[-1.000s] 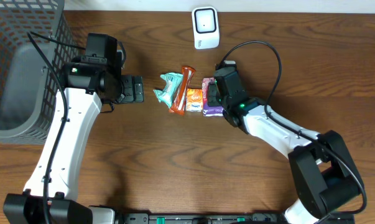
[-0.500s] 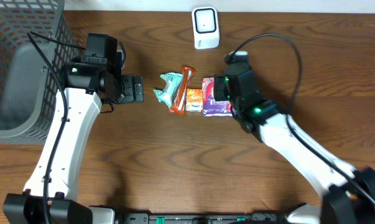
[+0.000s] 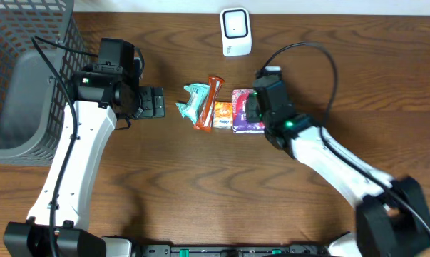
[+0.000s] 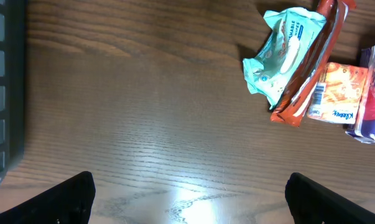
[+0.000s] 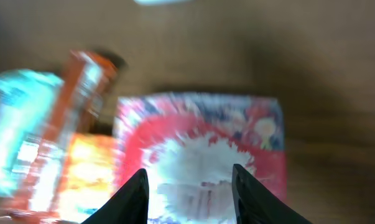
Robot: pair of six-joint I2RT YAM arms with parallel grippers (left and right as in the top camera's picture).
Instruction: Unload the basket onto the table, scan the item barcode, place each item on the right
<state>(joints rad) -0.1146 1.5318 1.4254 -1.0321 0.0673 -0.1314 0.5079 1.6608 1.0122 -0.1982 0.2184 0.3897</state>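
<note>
Your right claw (image 5: pixel 188 177) hangs over the purple-and-red pack (image 5: pixel 199 134). Its jaws are part-way open, and both fingertips (image 5: pixel 136 190) sit above the pack's face, not at its edges. It has hold of nothing that I can see, though the wrist view is blurred. Your left claw (image 4: pixel 203 202) stands wide open and empty over bare tabletop (image 4: pixel 143 124), left of the row of goods. The pack lies flat at the right end of that row, touching the orange Kleenex packet (image 3: pixel 222 114). Beyond that packet lie the orange-brown bar (image 3: pixel 209 100) and the teal wipes packet (image 3: pixel 193 102). The white barcode scanner (image 3: pixel 236 30) sits well apart, toward the far edge.

I judge the step in hand to be picking up the pack. It looks wider than your present gap, so widen the jaws before you descend. Come down square and keep the fingertip on the Kleenex side clear of that packet. Close gently, because a soft wrap crumples and a creased barcode reads badly. I see no barcode on the upper face, so expect to turn the pack toward the scanner.
</note>
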